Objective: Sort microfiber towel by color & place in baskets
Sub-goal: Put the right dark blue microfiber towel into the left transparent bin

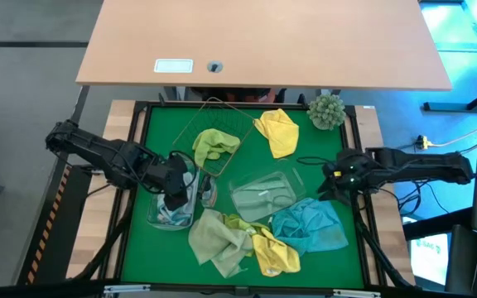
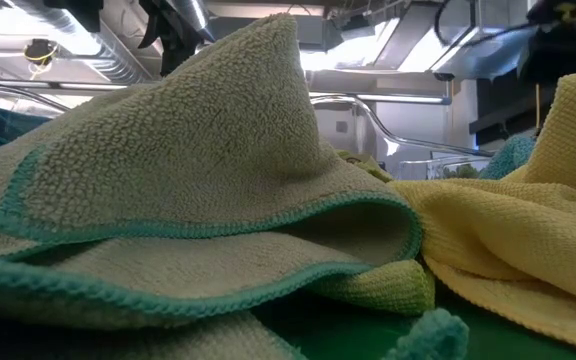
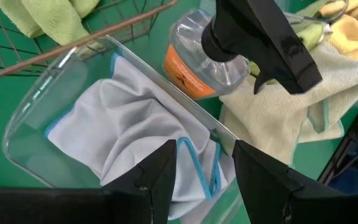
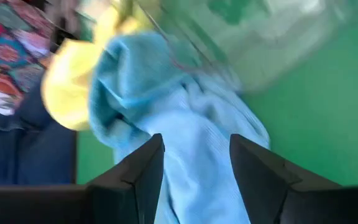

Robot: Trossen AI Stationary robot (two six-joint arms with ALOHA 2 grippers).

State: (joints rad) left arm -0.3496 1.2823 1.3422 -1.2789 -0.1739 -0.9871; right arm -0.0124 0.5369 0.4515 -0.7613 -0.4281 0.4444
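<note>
My left gripper is open over the left clear tub, well above the light grey-blue towel lying inside it. My right gripper is open above the far edge of the teal blue towel; I see no touch. A lime green towel lies in the wire basket. One yellow towel lies beside that basket. A pale olive towel and another yellow towel are heaped near the front edge. The second clear tub stands mid-table.
A spray bottle with an orange label and black trigger lies against the left tub's wall, beside the wire basket. A fuzzy plant ball sits at the far right corner. A raised black frame edges the green mat. A wooden desk stands beyond.
</note>
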